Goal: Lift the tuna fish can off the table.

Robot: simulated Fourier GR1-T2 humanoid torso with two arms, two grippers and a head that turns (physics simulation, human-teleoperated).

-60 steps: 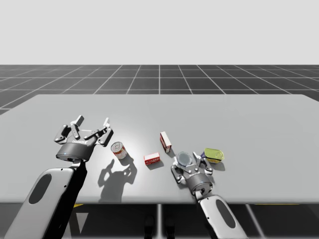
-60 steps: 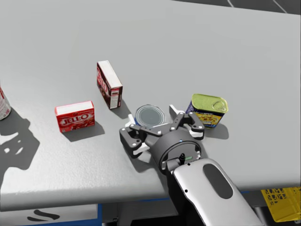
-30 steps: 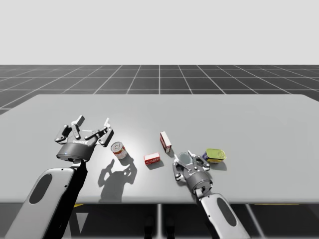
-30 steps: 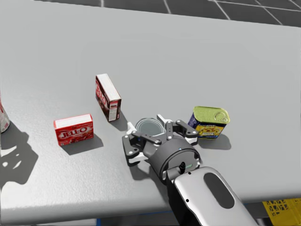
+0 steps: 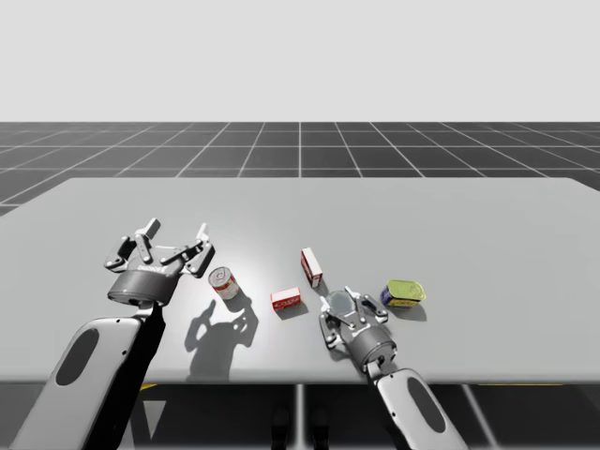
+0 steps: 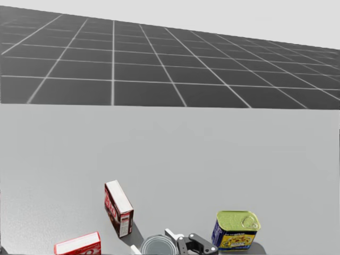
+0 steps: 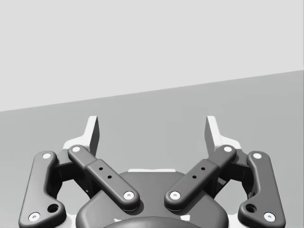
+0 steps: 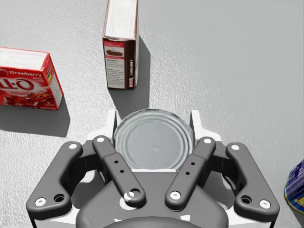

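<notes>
Starting at the left, your left gripper (image 5: pixel 172 251) hangs above the surface (image 5: pixel 469 234) with its fingers spread wide and nothing between them, so it's not part of this job; just beside it stands a round red-and-white can (image 5: pixel 222 281), then a flat red box (image 5: pixel 285 300) lying down, then a taller dark red box (image 5: pixel 311 267) standing on end a bit further back; none of those matter for the task. The tuna fish can (image 5: pixel 339 301) is the low round one with the plain silver lid, sitting near the front edge just right of the flat red box, and your right gripper (image 8: pixel 154 118) is right on it; in the right wrist view the fingers sit against the can's wall on two opposite sides, closed in as far as the can lets them, so I'd call that a grip. Near it on the right is a squarish blue can with a yellow top (image 5: pixel 404 292), apart from the fingers. So by my read the reach and the grasp are done; the can looks like it's resting on the surface, so the lift itself hasn't happened yet; that's all that's left.
</notes>
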